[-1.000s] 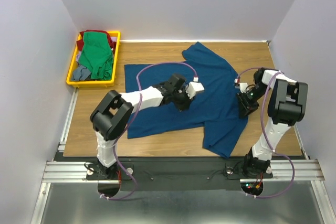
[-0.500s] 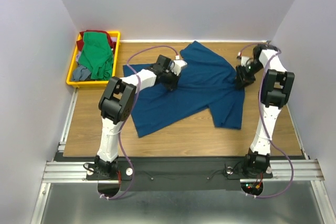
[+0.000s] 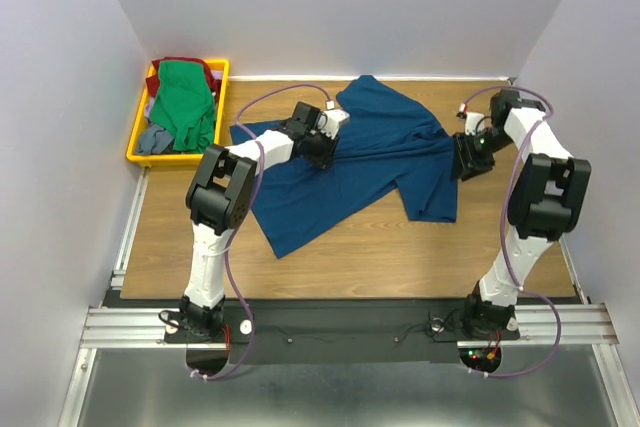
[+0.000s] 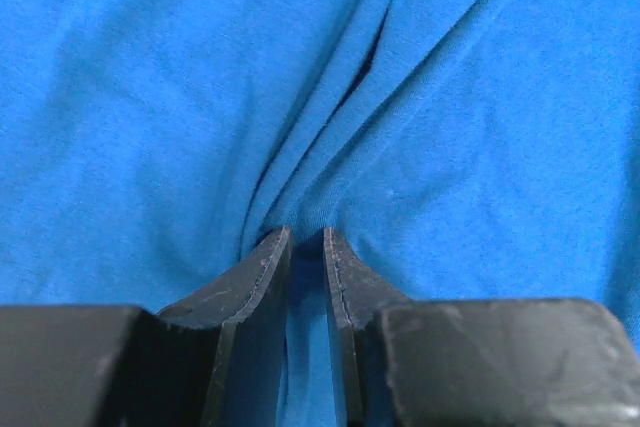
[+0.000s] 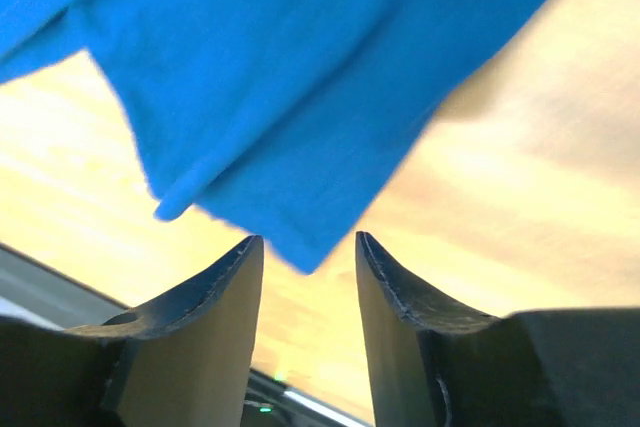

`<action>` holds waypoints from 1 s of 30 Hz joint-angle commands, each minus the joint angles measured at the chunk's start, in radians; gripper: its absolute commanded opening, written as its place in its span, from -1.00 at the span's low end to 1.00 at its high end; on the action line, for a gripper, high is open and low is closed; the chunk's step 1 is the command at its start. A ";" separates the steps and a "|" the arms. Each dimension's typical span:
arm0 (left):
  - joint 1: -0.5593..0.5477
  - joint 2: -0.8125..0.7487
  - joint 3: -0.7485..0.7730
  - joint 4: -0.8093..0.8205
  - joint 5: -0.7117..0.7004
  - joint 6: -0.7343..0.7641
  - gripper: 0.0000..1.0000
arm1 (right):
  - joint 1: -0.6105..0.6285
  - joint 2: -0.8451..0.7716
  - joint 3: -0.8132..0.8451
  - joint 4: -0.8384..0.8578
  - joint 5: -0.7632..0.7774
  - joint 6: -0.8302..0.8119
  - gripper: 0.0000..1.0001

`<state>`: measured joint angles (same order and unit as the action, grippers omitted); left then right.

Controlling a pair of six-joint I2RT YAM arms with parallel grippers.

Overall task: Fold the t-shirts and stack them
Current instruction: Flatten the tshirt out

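A: Blue t-shirt (image 3: pixel 370 162), where is it?
B: Lying on the wooden surface (image 3: pixel 350 267), across the far half. It's rumpled and skewed. 1 end trails toward the near-left, another flap points toward the near side on the right.
A: And the left fingers (image 3: pixel 322 154)?
B: Down on the far-left part of the blue t-shirt. They're almost together, pinching a ridge of cloth. The wrist view shows creases fanning away from the pinch, and cloth fills the thin slot between the tips.
A: What about the right fingers (image 3: pixel 466 165)?
B: At the shirt's right edge, parted, with a clear gap between the 2 tips. 1 corner of blue cloth dips toward that gap, with bare wood behind it. That wrist view is smeared, so I can't tell whether the cloth touches either tip. Nothing looks clamped.
A: Other shirts?
B: In the yellow tray (image 3: pixel 172 157) at the far-left corner, just beside the blue one's left end. The green t-shirt (image 3: pixel 185 107) is on top. The dark red t-shirt (image 3: pixel 190 62) shows at the tray's far end, the grey-blue t-shirt (image 3: pixel 152 139) at its near-left end. All 3 are bunched up, not folded.
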<state>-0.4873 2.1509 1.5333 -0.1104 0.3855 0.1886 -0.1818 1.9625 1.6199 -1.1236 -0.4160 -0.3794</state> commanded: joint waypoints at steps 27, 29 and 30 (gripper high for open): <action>-0.020 -0.059 -0.096 0.023 -0.048 -0.025 -0.35 | 0.081 -0.094 -0.347 0.150 0.105 0.142 -0.27; -0.019 -0.056 -0.096 0.023 -0.054 -0.025 -0.35 | 0.079 -0.088 -0.353 0.153 0.108 0.142 -0.41; -0.019 -0.054 -0.098 0.021 -0.057 -0.025 -0.35 | 0.081 -0.088 -0.353 0.154 0.108 0.140 -0.44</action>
<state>-0.5022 2.1208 1.4662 -0.0410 0.3557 0.1734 -0.1097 1.9095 1.2758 -0.9871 -0.3202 -0.2394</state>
